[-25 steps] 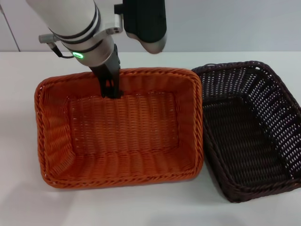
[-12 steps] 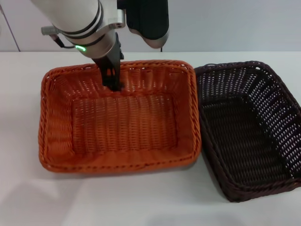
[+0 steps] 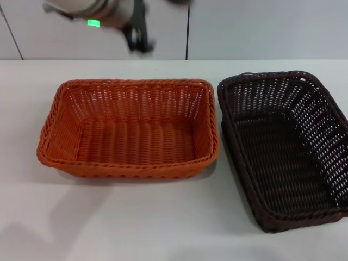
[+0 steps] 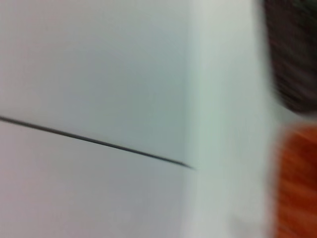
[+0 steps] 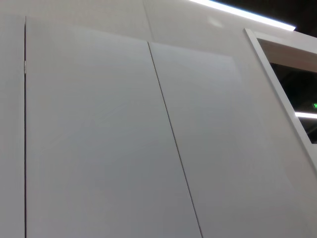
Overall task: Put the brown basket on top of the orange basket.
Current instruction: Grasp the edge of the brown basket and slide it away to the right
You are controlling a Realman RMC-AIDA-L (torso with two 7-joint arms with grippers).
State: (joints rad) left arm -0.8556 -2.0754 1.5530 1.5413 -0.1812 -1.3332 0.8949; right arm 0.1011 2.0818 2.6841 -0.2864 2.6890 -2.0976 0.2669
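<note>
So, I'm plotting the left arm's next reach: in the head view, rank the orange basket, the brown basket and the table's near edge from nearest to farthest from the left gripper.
1. orange basket, just below the left gripper, on the left.
2. brown basket, on the right.
3. table near edge, at the front, farthest.

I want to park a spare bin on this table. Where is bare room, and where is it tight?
The table is bare along the near edge in front of the orange basket, and left of it. It is tight between the orange basket and the brown basket: only a narrow gap. The left pincer is raised behind them.
</note>
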